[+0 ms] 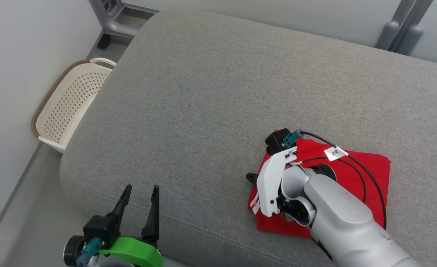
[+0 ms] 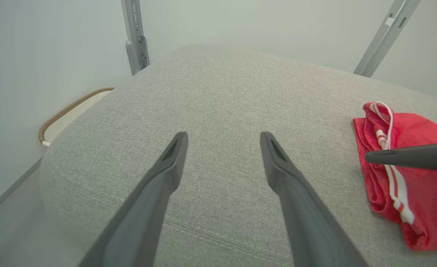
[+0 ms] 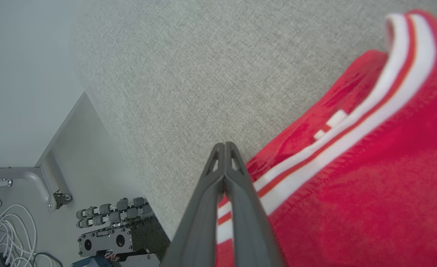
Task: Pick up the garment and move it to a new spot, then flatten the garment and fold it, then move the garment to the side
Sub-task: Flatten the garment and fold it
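A folded red garment [image 1: 366,167] with a white and red striped trim lies near the front right of the grey cushion [image 1: 211,92]. My right gripper [image 1: 251,178] is over the garment's left edge, shut, fingers pressed together with no cloth seen between them [image 3: 224,146]; the arm hides much of the fabric. From the left wrist, the garment [image 2: 418,129] sits at the right with one right finger [image 2: 407,156] lying across it. My left gripper [image 1: 139,190] stands open at the cushion's front left edge, well apart from the garment, nothing between its fingers [image 2: 222,137].
A cream perforated basket [image 1: 70,107] with a brown rim stands on the floor left of the cushion, against the wall. Grey metal frame legs [image 1: 111,22] rise behind the cushion. Below the cushion's front edge are robot hardware [image 3: 111,230] and white cables [image 3: 3,230].
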{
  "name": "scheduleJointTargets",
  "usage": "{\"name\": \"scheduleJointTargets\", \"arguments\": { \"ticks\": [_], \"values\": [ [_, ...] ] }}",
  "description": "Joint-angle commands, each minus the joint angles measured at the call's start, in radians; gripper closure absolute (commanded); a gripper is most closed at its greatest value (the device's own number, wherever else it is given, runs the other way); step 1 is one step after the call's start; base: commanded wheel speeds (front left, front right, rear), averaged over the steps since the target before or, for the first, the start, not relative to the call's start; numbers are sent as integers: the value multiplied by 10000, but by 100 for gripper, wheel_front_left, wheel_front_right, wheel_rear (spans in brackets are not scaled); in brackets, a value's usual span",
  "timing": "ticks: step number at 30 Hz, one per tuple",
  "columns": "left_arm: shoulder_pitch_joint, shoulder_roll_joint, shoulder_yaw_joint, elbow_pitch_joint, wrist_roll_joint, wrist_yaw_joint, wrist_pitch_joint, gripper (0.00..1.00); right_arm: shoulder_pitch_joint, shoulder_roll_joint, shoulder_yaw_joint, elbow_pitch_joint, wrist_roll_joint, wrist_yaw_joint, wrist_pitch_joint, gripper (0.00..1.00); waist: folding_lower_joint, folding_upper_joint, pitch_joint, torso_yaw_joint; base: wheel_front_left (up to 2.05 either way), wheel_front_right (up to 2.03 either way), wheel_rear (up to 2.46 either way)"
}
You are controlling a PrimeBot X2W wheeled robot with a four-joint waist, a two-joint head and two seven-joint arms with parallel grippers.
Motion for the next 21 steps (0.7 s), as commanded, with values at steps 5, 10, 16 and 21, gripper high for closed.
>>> {"name": "scheduleJointTargets", "arguments": {
  "ticks": [5,10,16,21],
  "values": [
    [113,-7,97,66,68,63,-24,0,-308,-33,650,-335,696,-2,-357,100,0,0,-300,-56,0,0,0],
    [232,4,265,12,169,49,-24,0,-595,-41,671,-519,748,-2,-775,100,0,0,-559,-360,0,0,0],
    [447,45,429,-65,274,21,-24,0,-599,-36,-644,-188,-267,-2,-830,0,0,0,-868,-863,0,0,0],
    [537,75,529,-132,332,12,-24,0,-36,-29,-2532,-307,-1715,0,-263,0,0,0,-923,-1256,0,0,0]
  ]
}}
